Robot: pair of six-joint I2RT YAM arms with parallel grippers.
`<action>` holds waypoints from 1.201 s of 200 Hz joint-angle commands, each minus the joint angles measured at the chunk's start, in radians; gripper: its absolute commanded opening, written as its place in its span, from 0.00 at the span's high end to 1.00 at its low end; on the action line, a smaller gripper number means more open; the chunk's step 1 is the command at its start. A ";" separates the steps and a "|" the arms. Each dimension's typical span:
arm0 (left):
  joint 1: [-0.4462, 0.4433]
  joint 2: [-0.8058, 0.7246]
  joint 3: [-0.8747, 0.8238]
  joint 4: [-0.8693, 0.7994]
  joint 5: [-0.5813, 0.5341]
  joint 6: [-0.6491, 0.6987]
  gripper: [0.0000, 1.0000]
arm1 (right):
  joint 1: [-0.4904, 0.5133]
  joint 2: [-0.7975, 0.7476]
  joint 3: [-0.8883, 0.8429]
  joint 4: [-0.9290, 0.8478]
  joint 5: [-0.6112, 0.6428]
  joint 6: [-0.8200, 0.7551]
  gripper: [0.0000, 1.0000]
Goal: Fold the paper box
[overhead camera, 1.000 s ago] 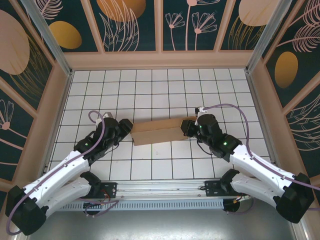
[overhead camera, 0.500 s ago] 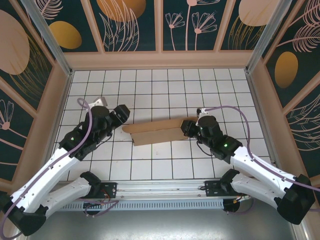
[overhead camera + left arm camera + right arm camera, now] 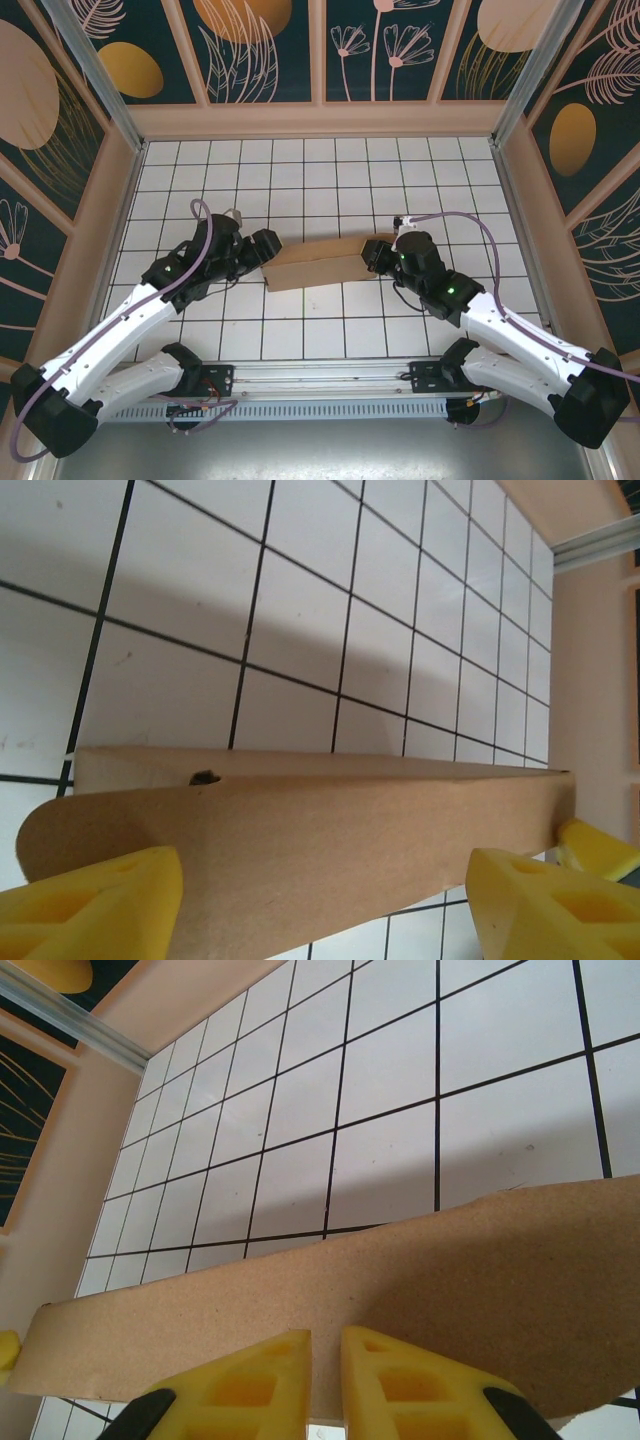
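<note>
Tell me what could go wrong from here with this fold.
1. The left claw stands open around the rounded end flap of the paper box; closing off-centre could crumple it rather than crease it.
2. The right claw is nearly shut in front of the board and pinches nothing; a push from the left might slip it free or slide the box.

From above, the left gripper (image 3: 268,248) and right gripper (image 3: 372,256) cover both ends of the plain brown cardboard paper box (image 3: 315,262); in the right wrist view it runs off the right side.
</note>
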 commanded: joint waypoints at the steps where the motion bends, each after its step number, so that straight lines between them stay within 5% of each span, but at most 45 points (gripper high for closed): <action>1: 0.004 -0.012 -0.032 0.030 0.014 -0.033 0.25 | 0.008 0.011 -0.044 -0.085 0.038 0.004 0.83; 66: 0.003 -0.009 -0.141 0.174 0.010 -0.048 0.25 | 0.009 0.018 -0.065 -0.035 -0.028 0.007 0.83; 142: 0.004 -0.002 -0.096 0.088 -0.119 0.093 0.26 | 0.008 -0.007 0.029 -0.139 -0.023 -0.089 0.79; 211: 0.003 0.033 0.134 -0.058 -0.237 0.309 0.22 | -0.033 0.064 0.282 -0.293 -0.105 -0.306 0.64; 240: 0.003 0.030 0.203 -0.051 -0.244 0.541 0.23 | -0.056 0.100 0.394 -0.391 -0.146 -0.458 0.62</action>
